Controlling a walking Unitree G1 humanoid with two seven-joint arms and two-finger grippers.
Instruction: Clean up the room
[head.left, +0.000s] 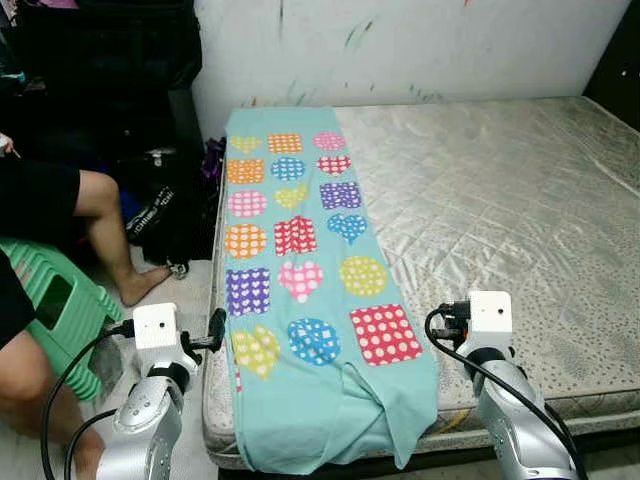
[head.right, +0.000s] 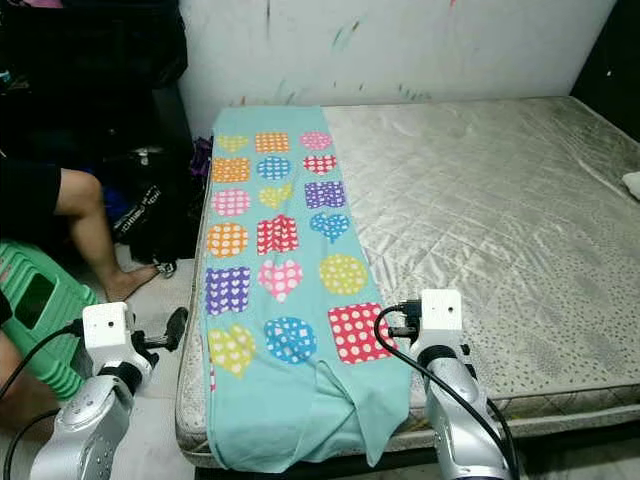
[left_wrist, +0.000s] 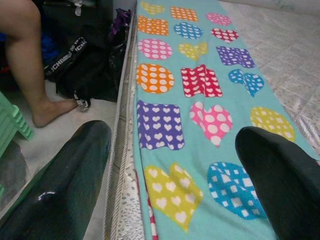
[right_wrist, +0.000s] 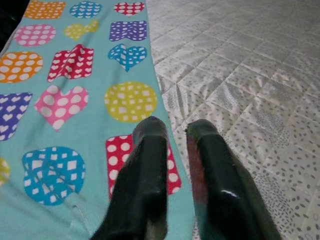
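A turquoise blanket (head.left: 300, 270) printed with bright dotted hearts, circles and squares lies folded in a long strip along the left side of the bare mattress (head.left: 500, 200). Its near end hangs rumpled over the bed's front edge. My left gripper (left_wrist: 172, 135) is open and hovers over the bed's left front corner, one finger (left_wrist: 75, 175) over the floor gap, the other over the blanket. My right gripper (right_wrist: 176, 127) is nearly shut with nothing between its fingers. It hangs just above the blanket's right edge, by the red dotted square (right_wrist: 120, 150).
A person sits on a green stool (head.left: 55, 305) left of the bed, with a bare leg (head.left: 110, 240) and foot on the floor. Black bags (head.left: 165, 215) stand between the person and the bed. A marked white wall (head.left: 400, 50) backs the bed.
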